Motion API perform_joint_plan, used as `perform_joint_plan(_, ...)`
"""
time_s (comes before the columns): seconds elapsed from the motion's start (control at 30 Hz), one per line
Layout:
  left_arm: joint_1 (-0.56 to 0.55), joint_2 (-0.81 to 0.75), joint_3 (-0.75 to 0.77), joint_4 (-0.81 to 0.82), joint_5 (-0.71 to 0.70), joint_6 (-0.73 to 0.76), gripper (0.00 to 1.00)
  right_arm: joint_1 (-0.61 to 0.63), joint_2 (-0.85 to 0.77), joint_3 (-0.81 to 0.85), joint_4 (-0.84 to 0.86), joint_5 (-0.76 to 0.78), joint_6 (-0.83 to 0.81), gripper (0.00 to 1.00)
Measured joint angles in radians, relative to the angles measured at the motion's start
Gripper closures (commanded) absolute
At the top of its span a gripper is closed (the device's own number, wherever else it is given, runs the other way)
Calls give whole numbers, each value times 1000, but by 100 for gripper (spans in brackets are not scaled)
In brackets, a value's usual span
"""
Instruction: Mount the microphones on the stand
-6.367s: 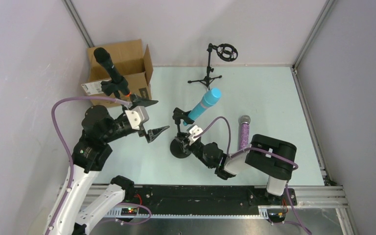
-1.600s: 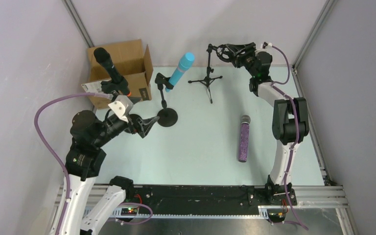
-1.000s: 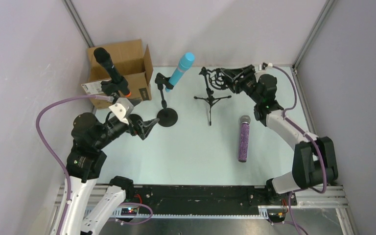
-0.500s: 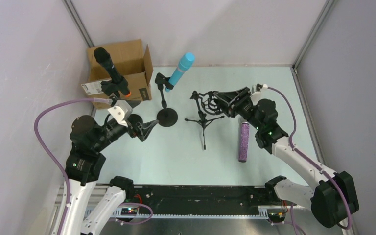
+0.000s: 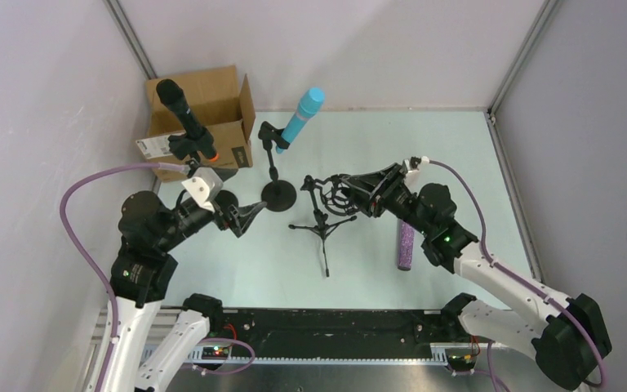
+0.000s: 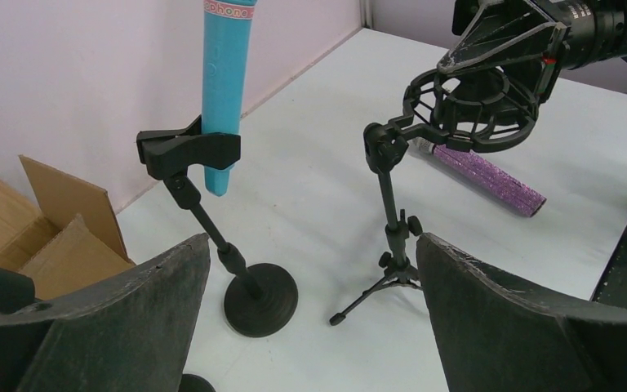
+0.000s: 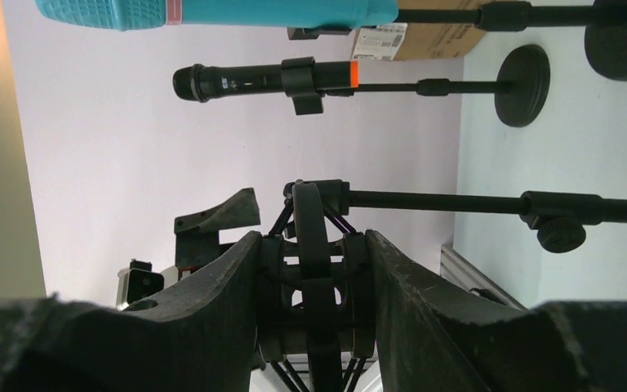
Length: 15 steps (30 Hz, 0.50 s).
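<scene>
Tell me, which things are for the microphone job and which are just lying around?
For the job: black microphone and turquoise microphone, both clipped up; purple microphone, lying on the table; tripod stand, gripped by the right gripper.
Just lying about: cardboard box.

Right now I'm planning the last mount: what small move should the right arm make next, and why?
Probably settle the tripod stand and open the right claw: it grips the empty shock mount, while the purple microphone lies on the table nearby.
</scene>
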Motion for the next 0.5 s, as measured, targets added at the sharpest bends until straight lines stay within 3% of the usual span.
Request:
perform_joint_plan(0.23, 0, -7, -3, 0, 10, 4, 0, 15, -71, -54, -15, 0, 11, 45)
perform_joint_plan(0.33, 0, -7, -3, 0, 12, 4, 0, 10, -121, -82, -44, -10, -9, 35)
perform_joint_plan(0.5, 0, -7, -3, 0, 25, 2, 0, -34, -198, -105, -142, -54, -43, 10)
